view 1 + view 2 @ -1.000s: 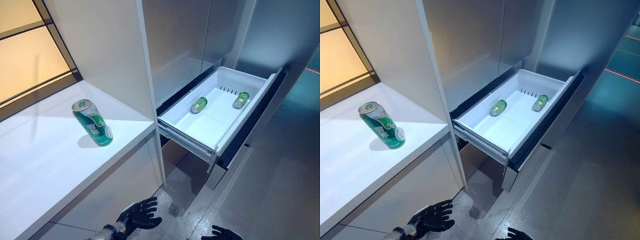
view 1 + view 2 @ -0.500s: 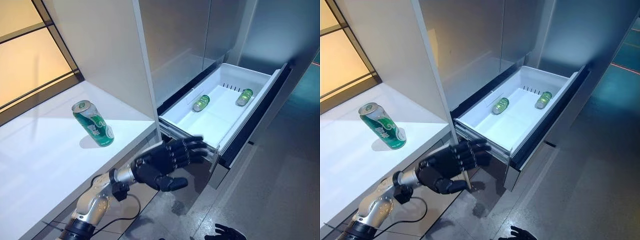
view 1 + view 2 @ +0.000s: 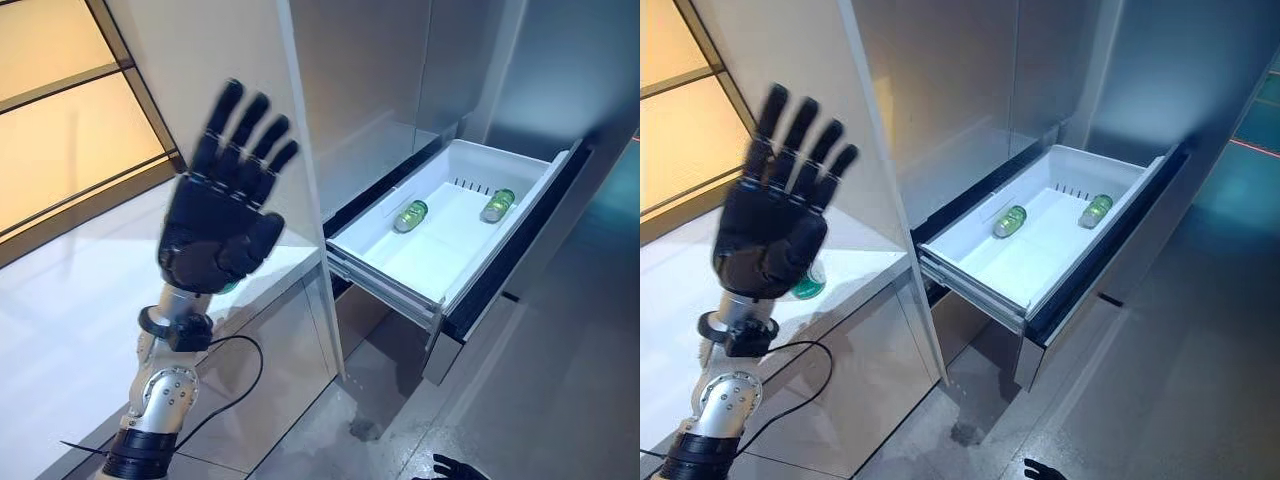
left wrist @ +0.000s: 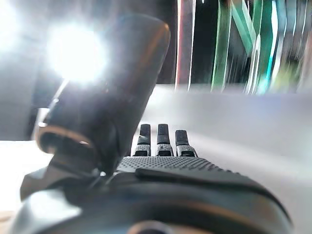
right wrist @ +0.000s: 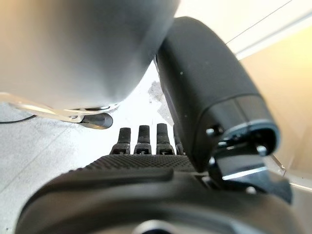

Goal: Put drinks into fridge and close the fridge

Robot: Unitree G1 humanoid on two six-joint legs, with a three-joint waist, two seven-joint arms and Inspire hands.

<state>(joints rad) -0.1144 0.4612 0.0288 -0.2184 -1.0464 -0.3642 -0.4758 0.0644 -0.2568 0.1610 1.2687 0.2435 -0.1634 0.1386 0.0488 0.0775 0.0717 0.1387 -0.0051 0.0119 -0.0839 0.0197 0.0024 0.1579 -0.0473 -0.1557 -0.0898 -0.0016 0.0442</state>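
Note:
My left hand [image 3: 218, 225] is raised above the white counter [image 3: 60, 330], open, with its fingers [image 4: 163, 141] straight and spread upward. It holds nothing. It hides nearly all of the green can [image 3: 808, 287] that stands on the counter behind it; only the can's base shows. The white fridge drawer [image 3: 385, 285] stands pulled out at the right. Two green cans lie on their sides in it, one near the middle [image 3: 410, 215] and one at the far end [image 3: 497, 205]. My right hand [image 3: 455, 470] hangs low near the floor, open, its fingers [image 5: 146, 141] straight.
A tall white panel [image 3: 300, 150] divides the counter from the fridge. The drawer's dark front panel [image 3: 510, 260] juts out over the grey floor [image 3: 560, 380]. A window [image 3: 80, 130] runs behind the counter at the left.
My left hand has risen from beside the drawer's near corner to a spot high over the counter, in front of the standing can. The view has shifted a little.

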